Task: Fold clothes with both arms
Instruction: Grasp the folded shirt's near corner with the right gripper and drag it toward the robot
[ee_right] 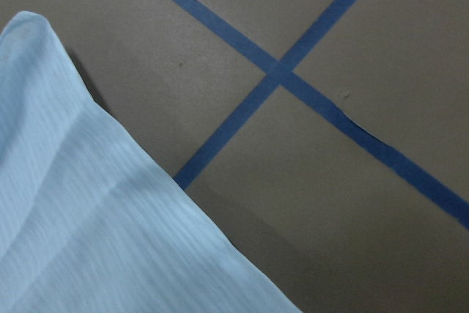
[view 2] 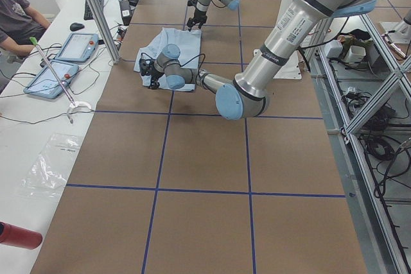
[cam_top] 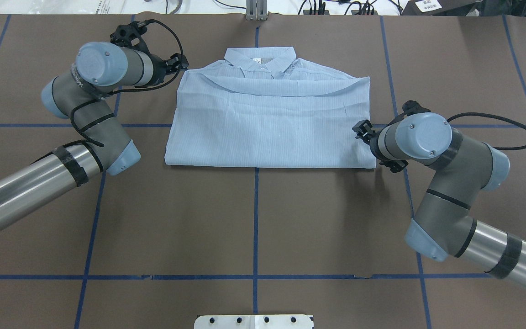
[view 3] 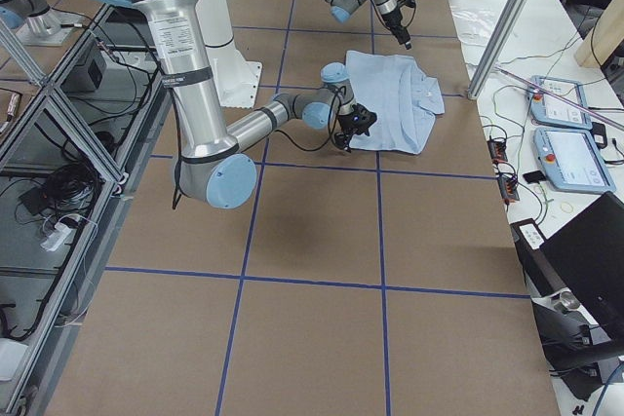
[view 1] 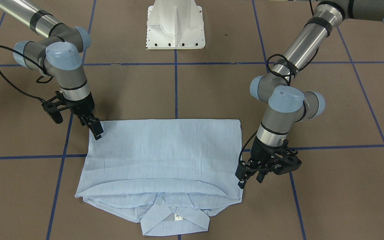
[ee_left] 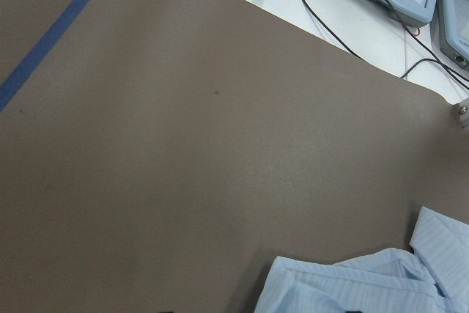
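The clothes are one pale blue striped shirt (view 1: 162,156), lying folded flat into a rectangle (cam_top: 267,123) with its collar (cam_top: 260,59) on the side away from the robot. My left gripper (view 1: 249,180) hovers just off the shirt's side edge near the collar end (cam_top: 181,63); its fingers look apart, with nothing between them. My right gripper (view 1: 93,128) sits at the shirt's near corner on the other side (cam_top: 360,130), fingers wide apart and not holding cloth. The right wrist view shows the shirt's side edge and far corner lying flat on the table.
The brown table is crossed by blue tape lines (cam_top: 256,219). The white pedestal base (view 1: 175,26) stands behind the shirt. A white bench with control tablets (view 2: 64,59) and cables runs along the far table edge, where a person (view 2: 16,17) sits.
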